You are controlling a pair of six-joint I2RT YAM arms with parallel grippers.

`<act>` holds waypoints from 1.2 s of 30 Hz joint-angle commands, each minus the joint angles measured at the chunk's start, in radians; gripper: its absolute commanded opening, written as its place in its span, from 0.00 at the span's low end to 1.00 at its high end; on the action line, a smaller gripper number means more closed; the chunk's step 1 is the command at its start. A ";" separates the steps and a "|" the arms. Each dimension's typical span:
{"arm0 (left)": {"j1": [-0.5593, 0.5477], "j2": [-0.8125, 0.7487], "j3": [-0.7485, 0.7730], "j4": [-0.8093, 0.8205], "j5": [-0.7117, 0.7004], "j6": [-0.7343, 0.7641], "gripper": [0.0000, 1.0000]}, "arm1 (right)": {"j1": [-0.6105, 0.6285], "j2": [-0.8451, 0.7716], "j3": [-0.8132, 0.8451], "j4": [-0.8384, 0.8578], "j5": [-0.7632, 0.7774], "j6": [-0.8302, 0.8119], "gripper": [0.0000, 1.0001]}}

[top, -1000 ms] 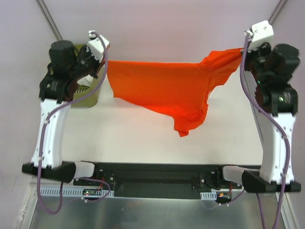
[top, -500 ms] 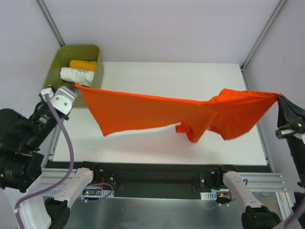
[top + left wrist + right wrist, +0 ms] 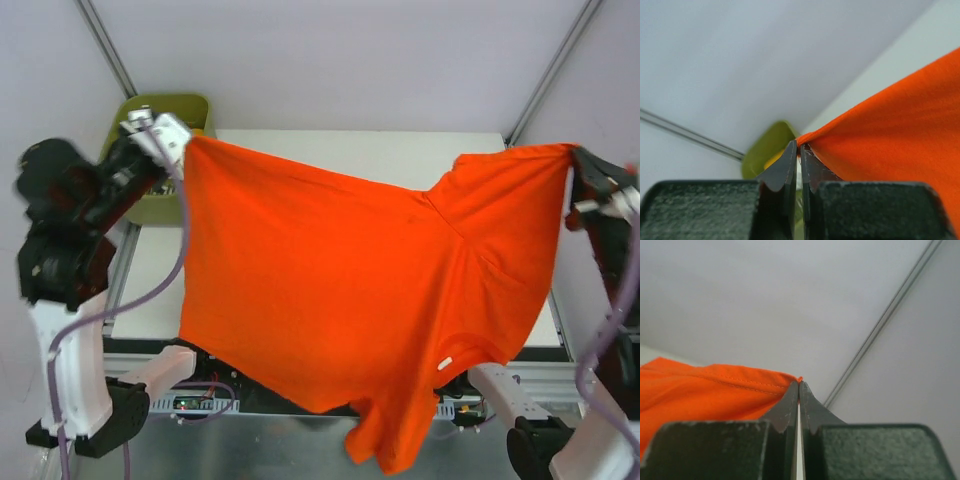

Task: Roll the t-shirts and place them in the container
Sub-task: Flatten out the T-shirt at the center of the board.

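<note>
I had the left gripper (image 3: 799, 145) pinched fully closed on one corner of the bright red-orange soft cloth short-sleeved t-shirt (image 3: 340, 290). In the left wrist view the cloth edge was nipped right at the fingertips. The right gripper (image 3: 799, 383) was clamped tight the same way on the opposite corner, with a stitched hem running out from between its tips. Both were raised and well apart, one at the far left and one at the far right of the top view. The shirt hung spread between them like a sheet over the flat white tabletop (image 3: 330, 145), its top edge sagging in the middle. The lower part drooped past the table's near edge, one sleeve (image 3: 385, 445) dangling lowest. I couldn't tell if the cloth touched the table. A small white tag (image 3: 446, 363) showed near the lower right. An olive-green plastic bin (image 3: 767, 152) sat at the far left corner, just behind the left gripper. A yellow sliver showed inside it; I couldn't tell what.
</note>
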 commanded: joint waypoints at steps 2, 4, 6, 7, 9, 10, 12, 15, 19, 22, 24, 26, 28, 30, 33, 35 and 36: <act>0.006 0.130 -0.330 0.048 0.107 0.084 0.00 | -0.009 0.063 -0.333 0.076 -0.017 -0.036 0.01; 0.006 0.235 -0.393 0.067 0.149 0.087 0.00 | -0.007 0.105 -0.509 0.100 -0.022 -0.038 0.01; 0.005 0.384 -0.422 0.080 0.216 0.087 0.00 | -0.007 0.147 -0.669 0.156 -0.032 -0.041 0.01; 0.005 0.445 -0.416 0.083 0.236 0.078 0.00 | -0.006 0.205 -0.712 0.181 -0.034 -0.038 0.01; 0.003 0.641 -0.337 0.085 0.265 0.055 0.00 | -0.004 0.275 -0.816 0.259 -0.037 -0.065 0.01; 0.002 0.708 -0.296 0.085 0.262 0.032 0.00 | -0.004 0.314 -0.837 0.284 -0.032 -0.078 0.01; 0.002 0.880 -0.165 0.084 0.256 0.008 0.00 | -0.004 0.450 -0.861 0.350 -0.017 -0.129 0.01; 0.000 1.051 -0.003 0.084 0.246 -0.023 0.00 | -0.004 0.654 -0.825 0.407 0.020 -0.186 0.01; 0.000 1.184 0.149 0.080 0.200 -0.048 0.00 | -0.004 0.904 -0.623 0.425 0.099 -0.248 0.01; 0.000 1.255 0.228 0.082 0.154 -0.068 0.00 | -0.003 1.070 -0.509 0.444 0.150 -0.288 0.01; 0.000 1.292 0.272 0.080 0.140 -0.075 0.00 | -0.003 1.142 -0.402 0.456 0.175 -0.295 0.01; 0.000 1.328 0.315 0.082 0.126 -0.086 0.00 | -0.001 1.230 -0.310 0.470 0.192 -0.303 0.01; 0.000 1.352 0.349 0.082 0.112 -0.097 0.00 | 0.007 1.294 -0.257 0.482 0.207 -0.311 0.01; 0.000 1.384 0.400 0.080 0.095 -0.107 0.00 | 0.011 1.328 -0.199 0.508 0.225 -0.326 0.01; 0.000 1.415 0.456 0.082 0.080 -0.106 0.00 | 0.022 1.367 -0.147 0.513 0.248 -0.334 0.01; -0.003 1.421 0.475 0.084 0.077 -0.095 0.00 | 0.025 1.359 -0.145 0.525 0.251 -0.334 0.01; -0.006 1.421 0.476 0.088 0.072 -0.083 0.00 | 0.025 1.354 -0.142 0.525 0.255 -0.322 0.01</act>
